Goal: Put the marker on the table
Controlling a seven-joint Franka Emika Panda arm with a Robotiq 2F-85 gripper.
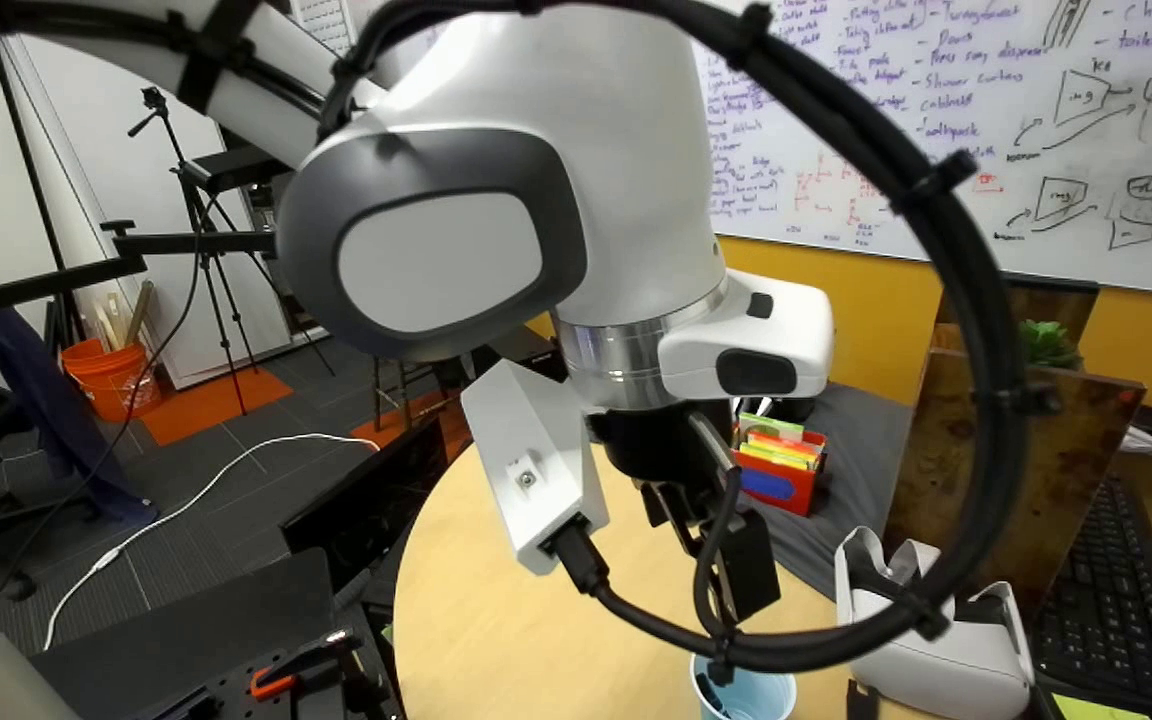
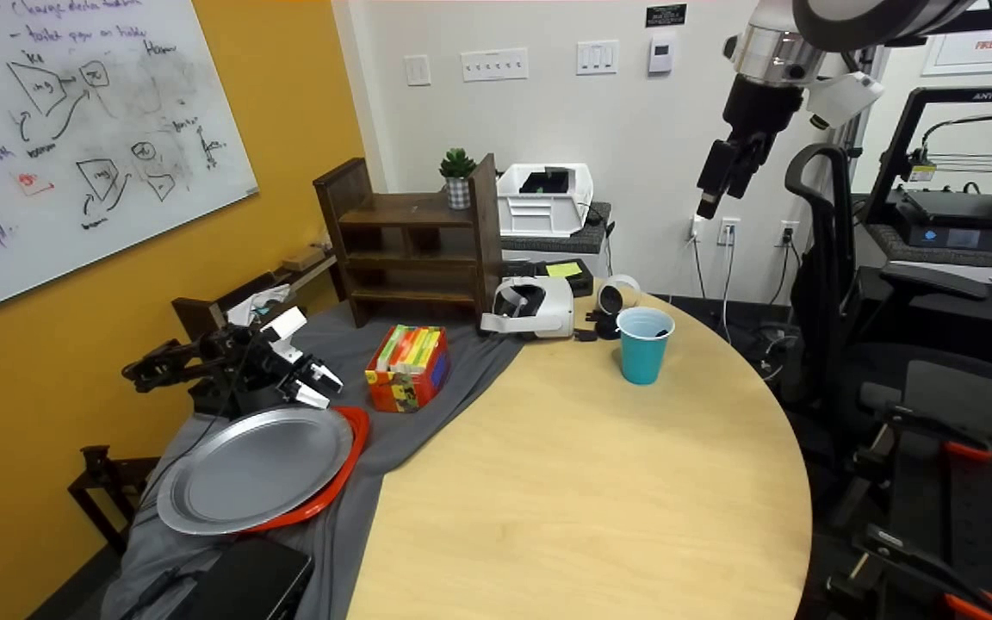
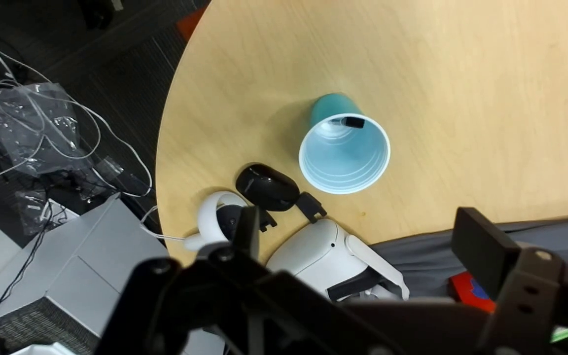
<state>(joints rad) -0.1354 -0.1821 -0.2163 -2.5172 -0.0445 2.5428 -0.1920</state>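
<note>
The marker is a small dark stick inside the light-blue cup; its black end shows near the inner wall in the wrist view. The marker and cup also show at the bottom edge of an exterior view. The cup stands upright on the round pale wooden table, near its edge. My gripper is open, fingers wide apart, with nothing between them. In an exterior view the gripper hangs well above the table, apart from the cup.
A white headset, a black mouse and a white ring controller lie beside the cup. A red box of cards, a dark shelf and a silver tray stand on the grey cloth side.
</note>
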